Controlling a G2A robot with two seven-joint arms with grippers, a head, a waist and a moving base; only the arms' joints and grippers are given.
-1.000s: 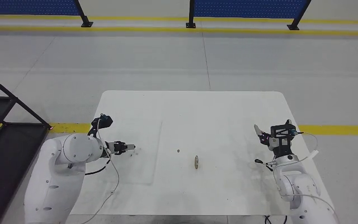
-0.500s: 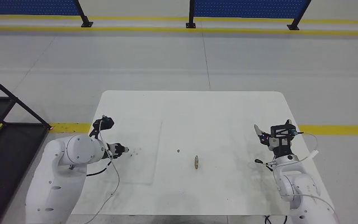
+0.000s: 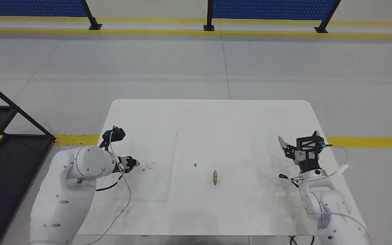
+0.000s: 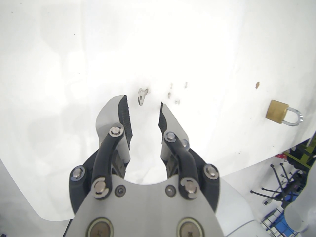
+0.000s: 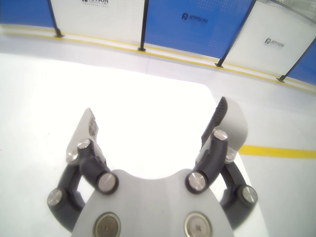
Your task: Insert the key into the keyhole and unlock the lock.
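A small silver key lies flat on the white table, just beyond my left gripper's tips. My left gripper hangs low over the table's left side, open, with nothing between its fingers. A brass padlock with a steel shackle lies farther toward the table's middle, well apart from the key. My right gripper is open and empty, held above the table's right edge.
A small brown speck and a few scuff marks dot the tabletop between key and padlock. Blue and white fence panels stand beyond the table. A black frame stands off the left side.
My left gripper has drawn back a little toward the table's left edge. The right arm, the padlock and the key have not moved.
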